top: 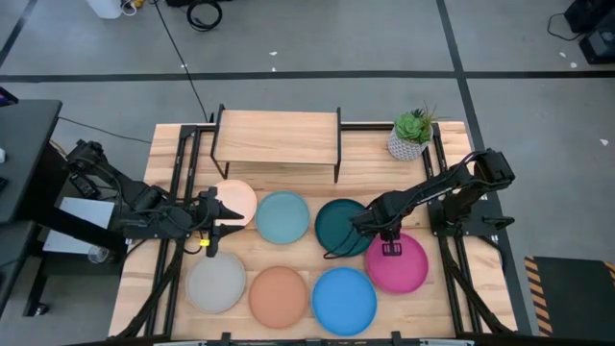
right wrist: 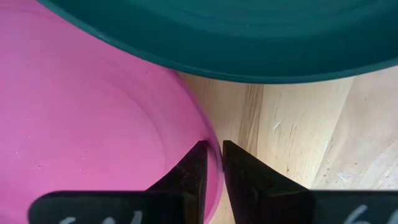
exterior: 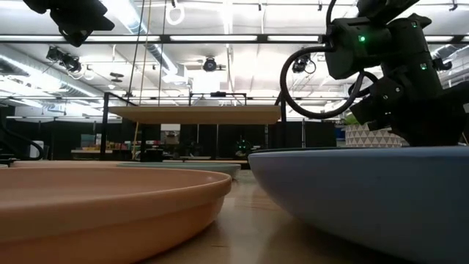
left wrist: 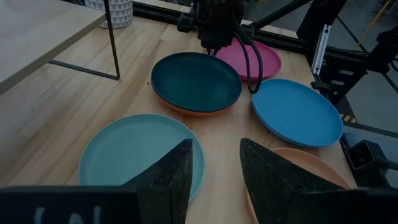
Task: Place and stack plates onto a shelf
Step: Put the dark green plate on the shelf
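Observation:
Eight plates lie on the slatted table in front of the shelf [top: 279, 137]: cream [top: 238, 198], light blue [top: 282, 217], dark teal [top: 341, 226], magenta [top: 404, 264], grey [top: 216, 281], terracotta [top: 279, 295], bright blue [top: 343, 300] and orange. The teal plate sits on the orange plate, whose rim [left wrist: 193, 112] peeks out beneath it. My right gripper [top: 386, 234] is shut on the magenta plate at the edge nearest the teal one. My left gripper [top: 223, 211] hovers open over the cream plate, with its fingers [left wrist: 180, 165] pointing toward the light blue plate [left wrist: 134, 152]. My right gripper pinches the magenta plate's rim [right wrist: 216, 163] on the side facing the teal plate [right wrist: 249, 37]. One finger is inside the dish and one outside, and they come from above, pointing down. The plate lies about level; whether the held edge is off the table, I cannot tell.
A small potted plant [top: 411, 135] stands at the table's far right, beside the shelf. The shelf's thin black legs [left wrist: 112, 37] stand just behind the row of plates. The shelf's top board [exterior: 194, 114] is bare. Black rails run along both table sides.

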Controlling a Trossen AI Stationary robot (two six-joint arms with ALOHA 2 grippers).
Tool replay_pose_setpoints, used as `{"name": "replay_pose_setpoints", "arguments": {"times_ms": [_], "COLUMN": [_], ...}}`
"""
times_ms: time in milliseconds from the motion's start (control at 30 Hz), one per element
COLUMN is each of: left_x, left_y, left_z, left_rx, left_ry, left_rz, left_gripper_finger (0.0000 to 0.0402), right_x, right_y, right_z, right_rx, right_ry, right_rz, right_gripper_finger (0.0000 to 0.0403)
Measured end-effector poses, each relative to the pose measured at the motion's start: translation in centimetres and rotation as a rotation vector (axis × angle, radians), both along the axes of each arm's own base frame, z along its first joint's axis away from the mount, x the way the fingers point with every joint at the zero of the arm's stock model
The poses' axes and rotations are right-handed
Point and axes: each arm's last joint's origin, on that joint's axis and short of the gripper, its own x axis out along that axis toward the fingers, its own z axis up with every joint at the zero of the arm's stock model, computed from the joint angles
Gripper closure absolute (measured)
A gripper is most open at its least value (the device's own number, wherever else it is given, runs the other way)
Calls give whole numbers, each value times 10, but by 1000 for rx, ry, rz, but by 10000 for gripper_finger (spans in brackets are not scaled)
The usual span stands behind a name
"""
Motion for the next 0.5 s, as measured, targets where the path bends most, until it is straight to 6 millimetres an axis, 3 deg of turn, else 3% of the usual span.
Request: {"name": "replay_pose_setpoints", "arguments": {"times_ms": [300, 500], "left_x": [0, 0], "left_y": [0, 0], "left_z": [0, 0], "left_rx": [-1, 44], "left_ry": [0, 0], "left_rz": [-1, -22], "left_gripper_finger": [260, 260], "right_x": [0, 11], "right_y": [0, 7], "right_z": [2, 43], "right_rx": [1, -5], "right_ry": [17, 86], "right_rz": [-28, -127], "right_gripper_finger": [344, 313]}}
